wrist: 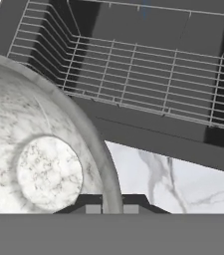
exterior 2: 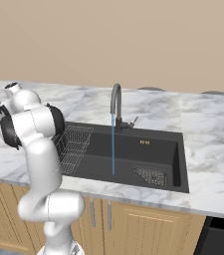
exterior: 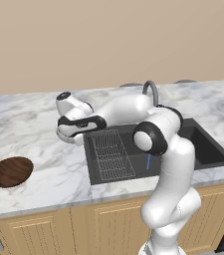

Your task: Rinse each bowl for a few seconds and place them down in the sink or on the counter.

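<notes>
Pincer clamps the speckled bowl's rim, just left of the sink, above the tabletop.

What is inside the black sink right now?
Inside the sink: a wire rack at its left end, a thin stream of water falling from the faucet, and a drain on the floor. The arm hides the rack's near corner.
</notes>
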